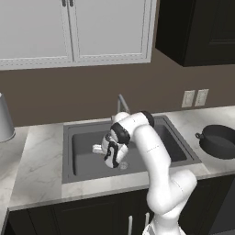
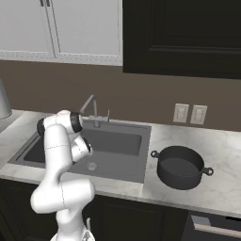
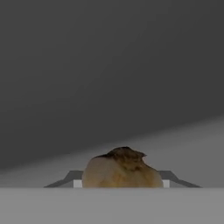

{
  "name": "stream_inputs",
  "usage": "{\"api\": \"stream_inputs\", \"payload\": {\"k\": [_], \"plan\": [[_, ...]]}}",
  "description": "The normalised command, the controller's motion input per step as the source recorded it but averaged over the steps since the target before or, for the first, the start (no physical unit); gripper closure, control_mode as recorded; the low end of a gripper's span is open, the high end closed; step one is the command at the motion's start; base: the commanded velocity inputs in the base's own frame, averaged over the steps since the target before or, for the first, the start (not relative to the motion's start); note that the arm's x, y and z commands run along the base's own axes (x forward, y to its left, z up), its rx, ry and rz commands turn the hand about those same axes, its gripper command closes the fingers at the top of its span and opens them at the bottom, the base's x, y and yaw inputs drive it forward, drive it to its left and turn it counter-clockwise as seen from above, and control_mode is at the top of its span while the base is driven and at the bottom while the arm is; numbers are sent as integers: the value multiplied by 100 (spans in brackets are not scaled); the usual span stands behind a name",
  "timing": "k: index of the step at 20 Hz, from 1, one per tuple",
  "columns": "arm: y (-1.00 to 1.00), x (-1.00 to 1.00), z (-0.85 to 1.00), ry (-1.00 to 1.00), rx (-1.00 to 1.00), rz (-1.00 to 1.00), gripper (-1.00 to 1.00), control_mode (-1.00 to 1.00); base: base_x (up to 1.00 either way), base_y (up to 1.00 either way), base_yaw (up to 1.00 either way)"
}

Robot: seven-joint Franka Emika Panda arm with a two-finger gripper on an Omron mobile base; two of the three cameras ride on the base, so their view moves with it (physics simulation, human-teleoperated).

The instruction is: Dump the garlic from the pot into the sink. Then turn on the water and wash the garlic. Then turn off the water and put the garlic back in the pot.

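Observation:
The garlic [image 3: 122,169], a tan lump with a brown top, sits pinched between my two fingertips [image 3: 77,182] in the hand view, low over the dark floor of the sink [image 1: 85,158]. My gripper [image 3: 121,183] is shut on it. The hand [image 1: 111,155] reaches down into the sink basin [image 2: 117,143], left of the silver drain [image 1: 123,166]. In the base views the hand hides the garlic. The black pot [image 1: 219,141] stands on the marble counter right of the sink, also seen in the right base view as the pot [image 2: 181,167], with nothing visible inside.
A thin grey faucet [image 1: 122,103] rises behind the sink, spout over the basin. A grey metal vessel [image 1: 3,120] stands on the counter at far left. Two wall outlets [image 2: 189,113] sit above the counter. Cabinets hang overhead.

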Motion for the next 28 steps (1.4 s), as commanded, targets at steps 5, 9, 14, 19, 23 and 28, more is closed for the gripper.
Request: {"api": "stream_inputs", "payload": {"k": [5, 9, 14, 19, 23, 28], "plan": [[20, 0, 70, -15, 0, 2, 100, -100, 0, 0, 0], [8, -10, 95, -11, 0, 0, 100, -100, 0, 0, 0], [5, -56, 79, -1, 0, 0, 100, -100, 0, 0, 0], [7, -88, 81, 0, 0, 0, 100, -100, 0, 0, 0], [0, -92, 100, 0, 0, 0, 100, -100, 0, 0, 0], [0, -61, 100, -4, 1, 0, 100, -100, 0, 0, 0]]}}
